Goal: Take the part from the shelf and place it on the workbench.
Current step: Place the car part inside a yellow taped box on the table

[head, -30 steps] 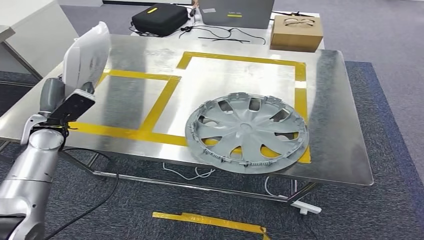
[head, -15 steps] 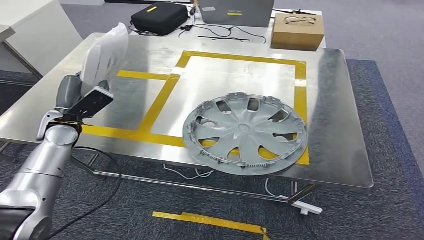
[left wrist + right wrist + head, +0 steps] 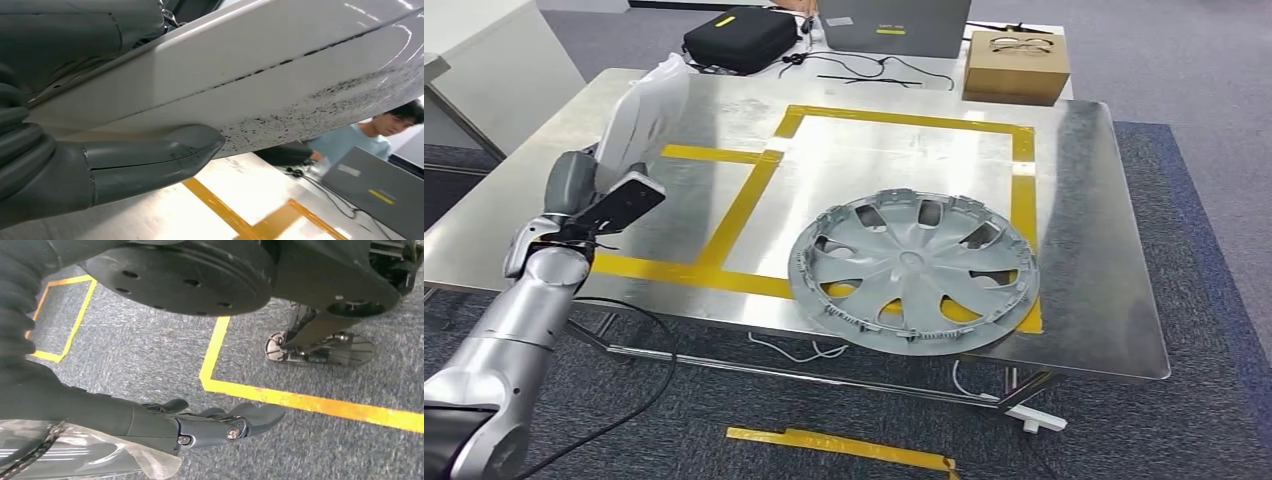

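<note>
Bright, even indoor light from above. Broad white glare across the steel workbench (image 3: 1084, 200), strongest inside the yellow tape (image 3: 754, 190) outline. Soft, short shadow under the wheel cover (image 3: 914, 270). Head view sharp throughout. Left wrist view sharp up close on the white part (image 3: 280, 75). Right wrist view dimmer, floor carpet (image 3: 150, 355) grainy.
</note>
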Tool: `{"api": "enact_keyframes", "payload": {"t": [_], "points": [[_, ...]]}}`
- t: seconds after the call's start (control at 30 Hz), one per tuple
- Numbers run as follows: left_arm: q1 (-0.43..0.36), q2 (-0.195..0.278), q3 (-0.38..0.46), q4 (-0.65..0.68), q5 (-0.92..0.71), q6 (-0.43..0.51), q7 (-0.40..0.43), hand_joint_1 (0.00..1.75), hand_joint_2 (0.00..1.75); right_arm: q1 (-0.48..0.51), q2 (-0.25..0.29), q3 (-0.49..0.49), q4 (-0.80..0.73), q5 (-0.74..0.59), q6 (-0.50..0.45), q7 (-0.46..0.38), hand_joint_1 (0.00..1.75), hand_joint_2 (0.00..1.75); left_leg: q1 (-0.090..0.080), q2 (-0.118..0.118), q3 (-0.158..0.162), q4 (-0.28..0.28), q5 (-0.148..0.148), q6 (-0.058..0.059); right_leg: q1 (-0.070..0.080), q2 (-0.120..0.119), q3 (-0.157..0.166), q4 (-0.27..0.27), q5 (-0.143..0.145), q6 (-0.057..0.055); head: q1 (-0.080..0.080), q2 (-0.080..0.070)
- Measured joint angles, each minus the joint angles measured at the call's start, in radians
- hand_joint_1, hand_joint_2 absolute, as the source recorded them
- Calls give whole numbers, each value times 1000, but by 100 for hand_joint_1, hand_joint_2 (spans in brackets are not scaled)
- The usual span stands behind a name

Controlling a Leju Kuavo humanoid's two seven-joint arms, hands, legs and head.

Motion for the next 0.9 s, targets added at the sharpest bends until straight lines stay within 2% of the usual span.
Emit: {"api": "enact_keyframes", "payload": {"t": [0.07,0.1,0.17,0.2,0.23,0.27,0.3,0.37,0.4,0.43,0.5,0.57,0.63,0.7,0.73,0.77,0.8,0.83,0.9], "points": [[-14,0,-3,26,-28,18,6,175,175,-1,-2,0,0,6,0,0,0,175,5,1,4,-7,2,10,0,-2,-12,20,-17,11,2,0],[-26,1,-7,44,-49,32,9,175,175,-2,-3,0,0,11,0,0,0,175,7,1,6,-10,4,14,0,-3,-31,56,-38,16,5,0],[-58,7,-23,96,-119,66,17,175,175,-5,-6,0,0,18,3,0,0,175,8,2,7,-11,3,20,-3,-4,-96,185,-93,23,9,0],[-75,12,-35,129,-164,82,24,175,175,-8,-7,0,0,21,5,0,0,175,8,2,7,-11,3,20,-3,-4,-126,245,-112,25,9,0],[-92,18,-48,163,-207,93,31,175,175,-12,-8,0,0,24,7,0,0,175,8,2,8,-11,3,21,-3,-4,-142,279,-115,26,9,0],[-109,23,-62,196,-242,99,37,175,175,-14,-9,0,0,27,8,2,0,175,8,2,9,-11,2,20,-3,-5,-139,271,-97,26,9,0],[-125,29,-75,228,-271,104,43,175,175,-15,-11,0,0,31,8,4,0,175,8,2,10,-10,2,20,-4,-5,-118,226,-63,26,9,0],[-161,40,-99,285,-314,117,53,175,175,-14,-13,0,0,38,8,11,0,175,6,1,10,-8,1,15,-6,-7,-57,94,2,23,9,0],[-178,45,-109,312,-330,123,58,175,175,-13,-14,0,0,41,8,13,0,175,4,0,6,-6,1,11,-6,-7,-34,43,15,19,9,0],[-193,51,-119,335,-344,128,64,175,175,-11,-14,0,0,43,9,14,0,175,2,0,3,-5,3,6,-6,-7,-22,17,16,16,8,0],[-216,57,-138,377,-371,136,75,175,175,-9,-14,0,0,46,11,11,0,175,0,0,-1,-4,6,-3,-6,-3,-16,7,10,5,6,0],[-232,60,-156,413,-394,146,84,175,175,-9,-13,0,0,49,12,6,0,175,1,1,-6,12,-8,-12,-10,-2,-13,5,13,-6,5,0],[-247,62,-171,445,-408,155,90,175,175,-9,-13,0,0,51,13,0,0,175,3,1,-43,96,-55,-21,-12,-2,-10,2,15,-16,1,0],[-254,65,-184,472,-417,160,94,175,175,-9,-13,0,0,51,13,-2,0,175,3,1,-103,229,-108,-26,-12,-3,-8,3,13,-21,-1,0],[-255,66,-190,485,-425,161,97,175,175,-8,-13,0,0,51,13,-2,0,175,3,1,-123,270,-116,-26,-12,-2,-6,3,12,-22,0,0],[-256,66,-197,496,-434,162,101,175,175,-8,-13,0,0,52,13,-3,0,175,3,1,-127,277,-106,-25,-11,-2,-5,3,11,-22,-1,0],[-258,67,-203,507,-444,163,106,175,175,-7,-13,0,0,52,13,-3,0,175,3,1,-111,241,-77,-22,-11,-2,-1,3,10,-22,-1,0],[-263,67,-208,516,-452,163,112,175,175,-7,-13,0,0,53,13,-3,0,175,3,1,-81,176,-38,-18,-10,-1,2,3,7,-21,-1,0],[-277,67,-217,534,-460,165,121,175,175,-8,-13,0,0,53,14,-2,0,175,0,1,-22,51,8,-10,-6,-1,5,4,2,-16,0,0]]}}
